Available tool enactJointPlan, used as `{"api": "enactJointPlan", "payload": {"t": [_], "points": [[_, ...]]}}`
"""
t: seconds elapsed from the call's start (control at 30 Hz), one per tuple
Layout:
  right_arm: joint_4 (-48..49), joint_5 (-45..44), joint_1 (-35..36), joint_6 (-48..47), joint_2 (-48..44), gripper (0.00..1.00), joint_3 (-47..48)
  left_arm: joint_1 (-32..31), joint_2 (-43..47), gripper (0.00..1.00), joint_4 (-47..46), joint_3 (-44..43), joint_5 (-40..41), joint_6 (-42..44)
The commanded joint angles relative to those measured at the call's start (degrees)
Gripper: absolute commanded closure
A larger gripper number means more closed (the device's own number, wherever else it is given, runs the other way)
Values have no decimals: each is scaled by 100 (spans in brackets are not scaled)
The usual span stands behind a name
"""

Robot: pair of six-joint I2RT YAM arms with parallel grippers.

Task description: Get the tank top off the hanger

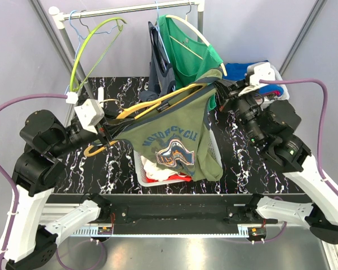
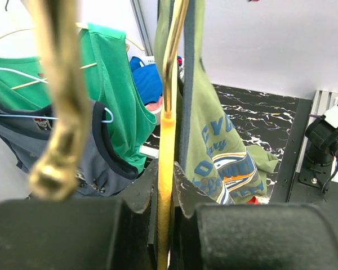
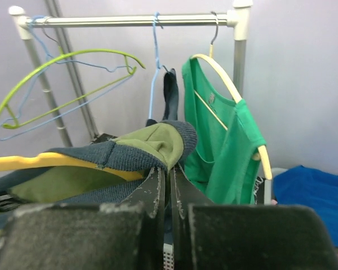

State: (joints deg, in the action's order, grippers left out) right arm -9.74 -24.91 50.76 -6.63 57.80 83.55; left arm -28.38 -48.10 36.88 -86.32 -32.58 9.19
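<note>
An olive tank top (image 1: 177,143) with a motorcycle print hangs from a yellow hanger (image 1: 152,104) held in the air between my two arms. At the hanger's middle, near its hook, my left gripper (image 1: 108,133) is shut on it; the left wrist view shows the yellow hanger (image 2: 168,169) pinched between the jaws, with the tank top (image 2: 214,135) draped beside it. My right gripper (image 1: 224,89) is shut on the tank top's navy-edged shoulder strap (image 3: 158,143), folded over the fingertips (image 3: 156,185). Left of it the yellow hanger (image 3: 22,162) sticks out of the strap.
A clothes rack (image 1: 129,8) stands at the back. It carries a green shirt (image 1: 188,48) on a cream hanger, a dark grey shirt (image 1: 158,62), and an empty lime hanger (image 1: 96,39). A white basket (image 1: 142,175) of clothes sits below the tank top. Blue cloth (image 1: 236,70) lies back right.
</note>
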Motion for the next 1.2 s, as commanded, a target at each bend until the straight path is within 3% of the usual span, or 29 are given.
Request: {"api": "enactJointPlan", "payload": {"t": [0.0, 0.3, 0.4, 0.53, 0.57, 0.67, 0.77, 0.9, 1.17], "points": [[121, -551, -425, 109, 64, 100, -84, 78, 99, 89, -287, -218, 6, 57], [51, 318, -937, 628, 205, 100, -892, 70, 266, 89, -243, -341, 23, 162], [156, 1117, -928, 830, -179, 98, -1383, 78, 239, 89, -243, -411, 111, 232], [96, 1752, -928, 936, -699, 58, -1745, 78, 125, 89, -243, -587, 208, 364], [-88, 1822, -928, 858, -770, 38, -1728, 78, 90, 89, -243, -657, 234, 373], [-562, 2033, -928, 699, -946, 7, -1421, 70, -85, 89, -313, -719, 357, 399], [-854, 2034, -928, 507, -1139, 2, -947, 78, -244, 89, -489, -745, 462, 469], [-1065, 2077, -928, 391, -1228, 4, -105, 70, -717, 89, -437, -1000, 209, 784], [-1381, 3141, -928, 49, -1253, 10, 487, 70, -1272, 84, 819, -1361, -941, 1698]]}}
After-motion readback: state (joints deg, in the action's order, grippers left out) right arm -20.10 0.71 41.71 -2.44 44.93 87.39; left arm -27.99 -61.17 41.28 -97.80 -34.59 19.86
